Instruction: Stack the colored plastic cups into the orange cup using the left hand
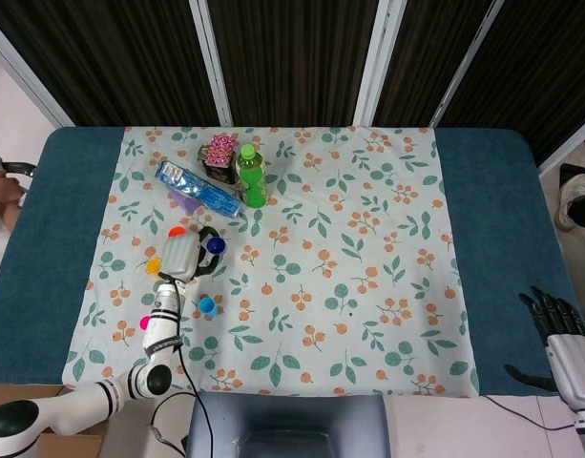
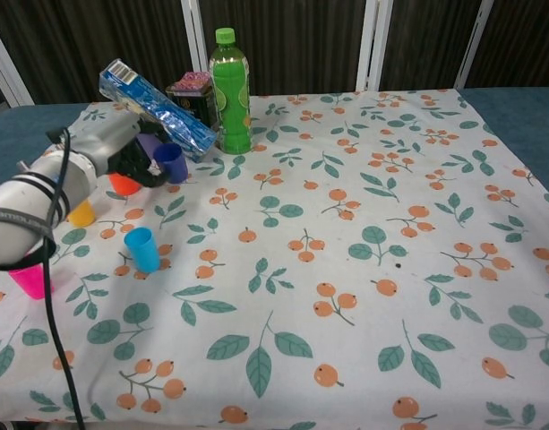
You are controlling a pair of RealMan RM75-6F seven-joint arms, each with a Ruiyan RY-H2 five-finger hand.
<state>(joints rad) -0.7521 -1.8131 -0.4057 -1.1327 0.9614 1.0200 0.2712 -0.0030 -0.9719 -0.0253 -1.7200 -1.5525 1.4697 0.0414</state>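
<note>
Blue cloth covers the table [image 1: 53, 229], and over its middle lies a white tablecloth [image 1: 368, 248] printed with leaves and orange fruits. At the back left of it stand a green bottle [image 2: 229, 90], a tilted blue packet [image 2: 153, 109] and a dark tin [image 2: 189, 97] close together. The left hand [image 2: 122, 154] is held above the cloth and grips the dark blue cup [image 2: 171, 163] with its fingers around it, the cup being off the cloth and tilted. Just beside this hand, partly hidden by it, is the orange cup [image 2: 124, 184], and the yellow cup [image 2: 80, 213] stands near it on the left. The light blue cup [image 2: 142, 249] stands upright nearer to the front, and the pink cup [image 2: 28, 279] is at the left edge. The right hand [image 1: 559, 329] is held above the far right edge of the table, holding nothing, with its dark fingers straight and a little apart.
</note>
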